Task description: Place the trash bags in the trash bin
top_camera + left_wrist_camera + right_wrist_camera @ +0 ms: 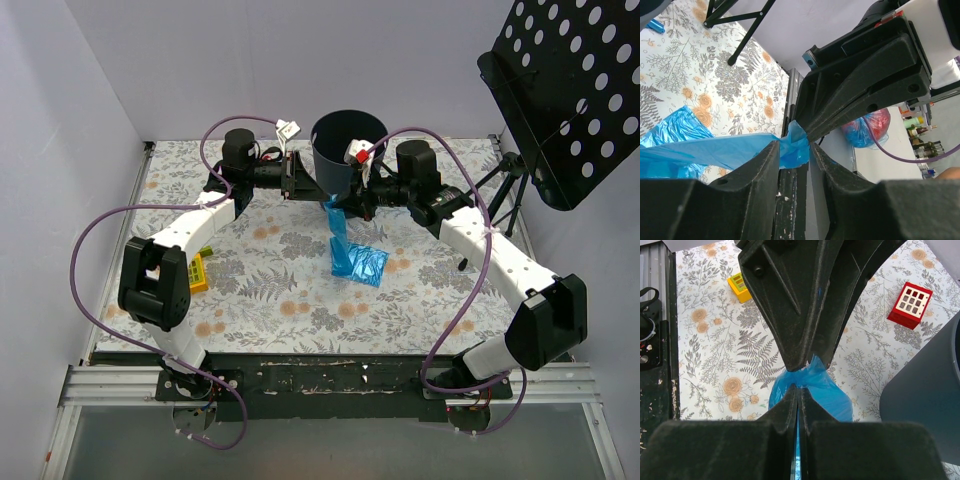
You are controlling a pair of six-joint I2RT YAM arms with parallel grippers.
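A bright-blue trash bag (352, 258) hangs from my right gripper just in front of the dark trash bin (347, 150), and its lower part lies spread on the floral cloth. My left gripper (318, 190) is part open around the bunched top of the bag (792, 147), seen between its fingertips (792, 150). My right gripper (346, 203) meets it tip to tip. Its jaws (799, 390) are pressed together on the blue film (817, 390). The bin wall (925, 405) stands close on the right in the right wrist view.
A yellow block (198, 272) lies by the left arm and shows in the right wrist view (740, 286). A red-and-white tile (910, 304) lies on the cloth near the bin. A black perforated music stand (570, 90) stands at the back right, with its legs (737, 47) on the table.
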